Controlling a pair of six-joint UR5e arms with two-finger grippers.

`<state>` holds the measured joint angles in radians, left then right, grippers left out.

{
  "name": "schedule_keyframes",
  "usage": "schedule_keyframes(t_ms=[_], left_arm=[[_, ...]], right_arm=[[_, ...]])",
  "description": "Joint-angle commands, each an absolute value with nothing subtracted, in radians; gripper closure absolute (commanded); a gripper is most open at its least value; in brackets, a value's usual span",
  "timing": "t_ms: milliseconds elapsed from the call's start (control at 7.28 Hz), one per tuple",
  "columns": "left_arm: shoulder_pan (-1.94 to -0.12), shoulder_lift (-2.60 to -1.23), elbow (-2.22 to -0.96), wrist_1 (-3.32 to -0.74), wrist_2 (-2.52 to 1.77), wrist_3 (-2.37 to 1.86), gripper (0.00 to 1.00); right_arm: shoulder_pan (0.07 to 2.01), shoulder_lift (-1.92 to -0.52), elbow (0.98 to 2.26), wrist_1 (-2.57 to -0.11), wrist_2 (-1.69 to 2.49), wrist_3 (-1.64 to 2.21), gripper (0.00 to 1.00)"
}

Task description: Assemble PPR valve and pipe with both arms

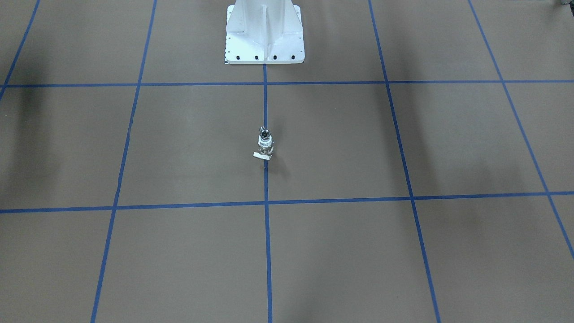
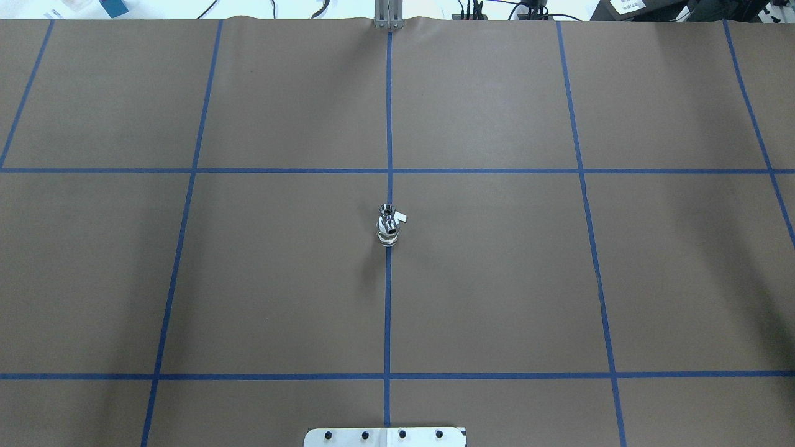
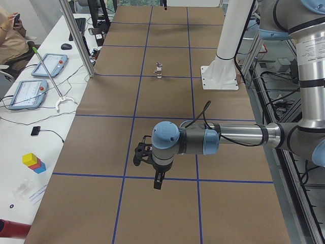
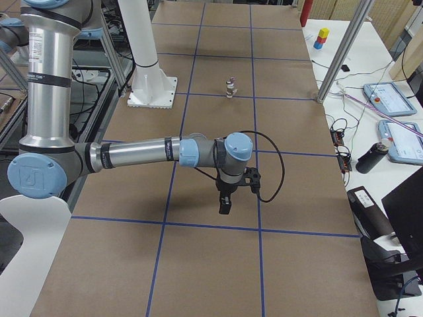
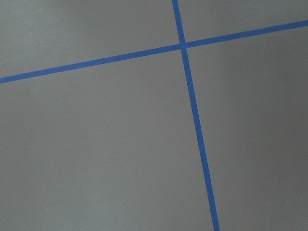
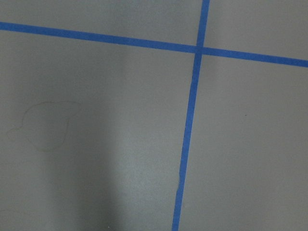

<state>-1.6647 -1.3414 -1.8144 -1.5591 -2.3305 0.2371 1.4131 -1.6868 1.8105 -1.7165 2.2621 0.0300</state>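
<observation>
Item: PPR valve (image 1: 265,145), a small stubby fitting with a brassy-silver metal middle and white plastic ring ends, standing upright on the brown paper-covered table (image 2: 497,279). It sits on the centre line of the blue tape grid (image 2: 388,310), well out in front of the white pedestal (image 1: 264,31). Its flat pale handle tab (image 1: 262,155) projects low on the operators' side. Item: pipe (image 1: 264,133), a tiny shiny silver metal stub with its round hollow head uppermost, seated on top of the valve. The joint is too small to judge. Left arm (image 3: 233,134), grey tube with light-blue caps, reaches over bare table far from the parts. Its black left gripper (image 3: 157,180) points down, finger spacing impossible to judge. The right arm (image 4: 132,153) and right gripper (image 4: 225,205) are likewise.
</observation>
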Motion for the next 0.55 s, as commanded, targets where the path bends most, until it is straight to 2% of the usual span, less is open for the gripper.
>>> schedule_keyframes(t_ms=[0,412], left_arm=[[-1.664,-1.348,-1.769,-1.562,-2.332,0.239,0.0],[-1.664,-1.35,-1.773,-1.562,-2.332,0.239,0.0]], right_arm=[[1.439,-1.726,1.818,-1.717,2.266,0.025,0.0],[1.491,-1.788,1.853,-1.717,2.275,0.026,0.0]])
